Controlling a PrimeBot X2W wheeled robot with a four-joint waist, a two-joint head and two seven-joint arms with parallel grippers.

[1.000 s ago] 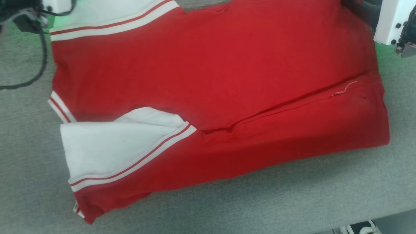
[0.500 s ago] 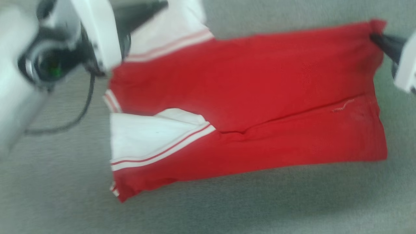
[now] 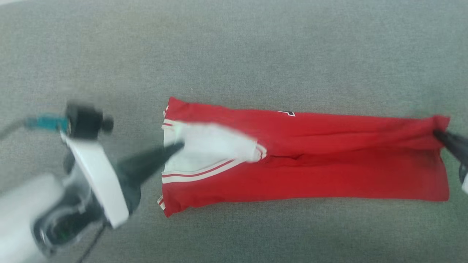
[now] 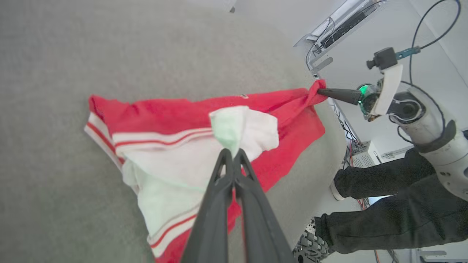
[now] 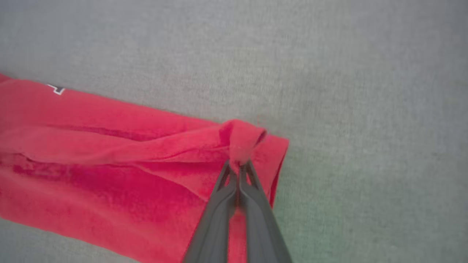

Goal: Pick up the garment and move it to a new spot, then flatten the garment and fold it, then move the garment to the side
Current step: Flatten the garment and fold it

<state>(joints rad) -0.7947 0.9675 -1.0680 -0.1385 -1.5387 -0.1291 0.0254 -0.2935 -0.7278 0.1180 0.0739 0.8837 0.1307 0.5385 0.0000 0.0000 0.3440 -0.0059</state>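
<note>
Two arms point inward | left tool (image 3: 179,146) pinches garment (image 3: 329,171) sleeve | right tool (image 3: 436,132) pinches hem corner

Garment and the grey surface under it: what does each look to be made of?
Garment: soft knit fabric, likely cotton jersey, matte; it bunches into fine creases where the right hand pinches its corner. Grey surface: seemingly felt or short-pile cloth covering, matte, with a faintly speckled, fuzzy texture and no shine.
</note>
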